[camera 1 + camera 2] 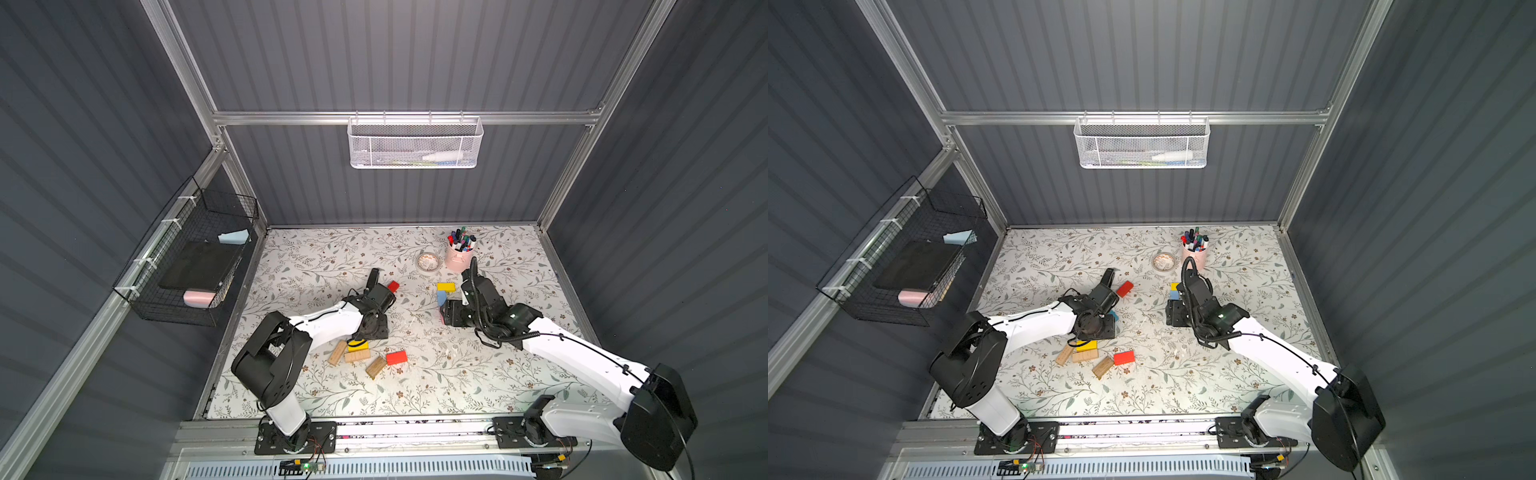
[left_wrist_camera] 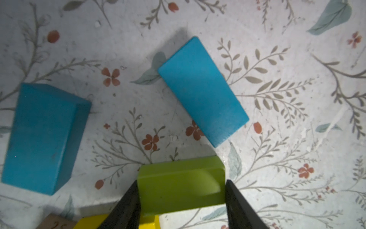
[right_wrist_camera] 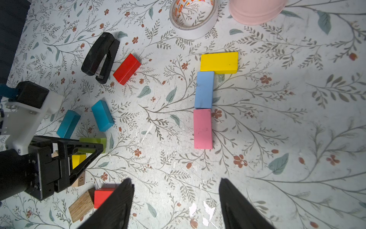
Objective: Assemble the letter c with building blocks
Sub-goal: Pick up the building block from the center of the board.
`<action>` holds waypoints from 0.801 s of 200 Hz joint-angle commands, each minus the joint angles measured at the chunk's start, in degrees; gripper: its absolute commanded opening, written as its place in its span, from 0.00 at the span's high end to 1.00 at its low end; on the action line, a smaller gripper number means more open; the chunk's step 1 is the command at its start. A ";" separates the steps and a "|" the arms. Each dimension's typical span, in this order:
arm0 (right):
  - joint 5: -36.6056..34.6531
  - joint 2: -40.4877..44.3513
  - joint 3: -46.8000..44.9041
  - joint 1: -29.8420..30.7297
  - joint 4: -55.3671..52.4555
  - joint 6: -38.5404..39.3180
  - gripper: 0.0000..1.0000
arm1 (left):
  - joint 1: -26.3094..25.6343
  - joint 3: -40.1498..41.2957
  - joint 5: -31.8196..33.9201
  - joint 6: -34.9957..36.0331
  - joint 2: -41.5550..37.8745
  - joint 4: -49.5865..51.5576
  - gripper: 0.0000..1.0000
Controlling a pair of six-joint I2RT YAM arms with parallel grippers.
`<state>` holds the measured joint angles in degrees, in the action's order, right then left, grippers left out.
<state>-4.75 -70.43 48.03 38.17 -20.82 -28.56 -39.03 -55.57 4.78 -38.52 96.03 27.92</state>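
My left gripper (image 2: 181, 181) is shut on a lime green block (image 2: 178, 188), its fingers pressed against both short sides; a yellow block (image 2: 147, 223) lies just under it. Two teal blocks (image 2: 203, 91) (image 2: 41, 138) lie ahead of it on the table. In the right wrist view a yellow block (image 3: 218, 62), a light blue block (image 3: 204, 90) and a pink block (image 3: 203, 128) sit joined in an upside-down L. My right gripper (image 3: 175, 180) hangs open just short of the pink block, with nothing between its fingers. In a top view a red block (image 1: 396, 357) and three plain wooden blocks (image 1: 357, 355) lie near the left arm.
A black stapler (image 3: 100, 56) lies beside another red block (image 3: 126, 69). A tape roll (image 1: 428, 262) and a pink cup of pens (image 1: 459, 253) stand at the back. A black wire basket (image 1: 187, 257) hangs on the left wall, a white one (image 1: 415, 143) on the back wall.
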 commanded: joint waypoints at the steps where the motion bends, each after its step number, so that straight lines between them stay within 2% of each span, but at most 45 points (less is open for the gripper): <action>1: 3.13 0.41 -1.65 -2.58 0.17 -1.19 0.30 | -0.35 -1.84 -1.39 1.13 -2.66 0.30 0.50; 36: 9.50 4.77 -5.61 -8.95 1.88 -1.33 0.30 | -0.87 -2.99 -5.60 -0.11 -5.52 -2.05 0.51; 68: 12.25 7.68 -8.18 -14.31 1.20 -0.84 0.30 | -2.94 -5.14 -7.78 -1.48 -5.78 -2.67 0.52; 126: 18.99 10.42 -11.77 -24.46 0.75 -1.39 0.30 | -9.55 -9.35 -10.83 -6.31 -1.22 -7.03 0.52; 132: 21.63 10.33 -11.95 -25.35 0.68 -1.42 0.30 | -10.28 -9.97 -10.93 -6.83 -0.52 -7.37 0.52; 160: 22.41 10.45 -11.90 -27.09 -0.14 -1.29 0.30 | -12.84 -11.93 -11.94 -9.55 2.72 -10.04 0.51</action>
<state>14.22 -60.38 36.29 12.14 -20.01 -29.34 -50.24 -65.08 -5.50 -44.36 96.14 20.38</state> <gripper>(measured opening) 0.698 0.559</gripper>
